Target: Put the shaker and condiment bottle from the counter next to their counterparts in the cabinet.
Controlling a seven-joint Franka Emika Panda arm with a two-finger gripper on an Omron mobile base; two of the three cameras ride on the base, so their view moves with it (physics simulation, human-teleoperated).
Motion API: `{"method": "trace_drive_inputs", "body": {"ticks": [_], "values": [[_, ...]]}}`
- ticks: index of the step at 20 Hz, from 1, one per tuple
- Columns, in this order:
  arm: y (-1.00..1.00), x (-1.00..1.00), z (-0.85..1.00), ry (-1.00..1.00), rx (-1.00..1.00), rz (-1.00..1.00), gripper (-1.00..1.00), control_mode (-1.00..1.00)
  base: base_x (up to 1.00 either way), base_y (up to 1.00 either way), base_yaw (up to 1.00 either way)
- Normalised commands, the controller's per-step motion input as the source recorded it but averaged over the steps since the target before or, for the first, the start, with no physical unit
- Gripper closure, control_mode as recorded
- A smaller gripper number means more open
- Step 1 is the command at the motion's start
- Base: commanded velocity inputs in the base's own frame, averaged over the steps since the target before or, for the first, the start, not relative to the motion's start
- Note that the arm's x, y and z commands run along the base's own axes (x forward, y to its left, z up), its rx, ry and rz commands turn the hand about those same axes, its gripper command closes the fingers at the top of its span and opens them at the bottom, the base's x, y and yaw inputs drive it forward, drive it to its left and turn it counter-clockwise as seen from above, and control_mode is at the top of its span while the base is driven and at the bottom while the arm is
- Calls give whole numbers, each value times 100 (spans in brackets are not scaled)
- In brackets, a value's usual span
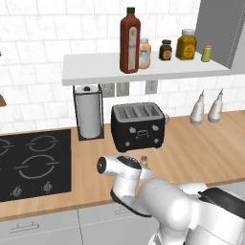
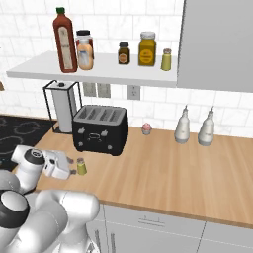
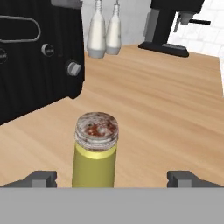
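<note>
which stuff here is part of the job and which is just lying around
Job: shaker between the open gripper fingers; condiment bottle, jars and twin shaker on the cabinet shelf.
Lying about: toaster, paper towel, white bottles, cupcake.

no readable text, bottle label illegible

Two rear base views sharing toaster, close hand view

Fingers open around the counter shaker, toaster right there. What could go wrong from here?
1. The shaker is small and upright between the open fingers; an off-centre close may tip it.
2. The toaster stands close behind; lifting could clip it.
3. The shelf spot beside the twin shaker is tight against the grey panel.
</note>
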Motion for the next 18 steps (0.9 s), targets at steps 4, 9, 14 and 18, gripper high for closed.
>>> {"method": "trace_drive_inputs", "body": {"ticks": [4, 9, 14, 18], "values": [[21, 6, -13, 0, 0, -1, -100, -100, 0, 0, 0], [0, 18, -7, 0, 0, 0, -100, -100, 0, 0, 0], [0, 3, 0, 0, 0, 0, -100, -100, 0, 0, 0], [-2, 0, 0, 0, 0, 0, -100, -100, 0, 0, 0]]}}
